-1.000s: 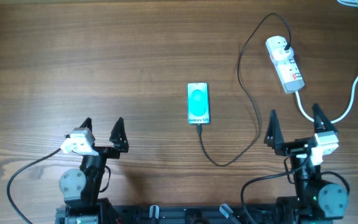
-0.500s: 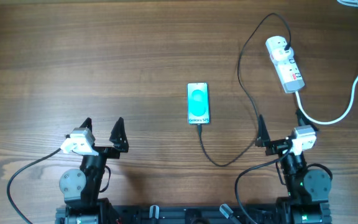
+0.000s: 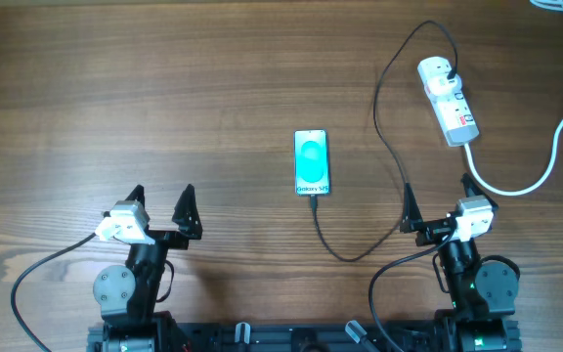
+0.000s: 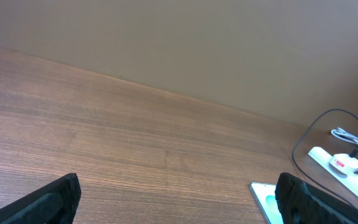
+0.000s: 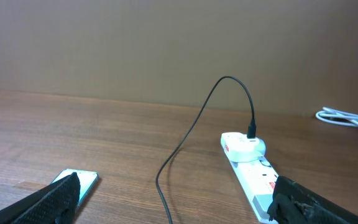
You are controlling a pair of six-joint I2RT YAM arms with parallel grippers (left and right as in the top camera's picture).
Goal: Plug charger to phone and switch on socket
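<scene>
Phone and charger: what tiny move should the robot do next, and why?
Probably keep the open right pincer still, away from the socket. The charger tip already meets the phone, though I can't tell if it's fully in.

Cyan-screened phone (image 3: 312, 162), black charger (image 3: 376, 112), white socket (image 3: 448, 102), seemingly red-switched.

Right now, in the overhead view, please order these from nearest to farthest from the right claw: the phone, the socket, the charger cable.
1. Charger cable, passing close by the right claw, on its left.
2. Socket, beyond the claw, far right.
3. Phone, centre, well to the claw's left.
</scene>
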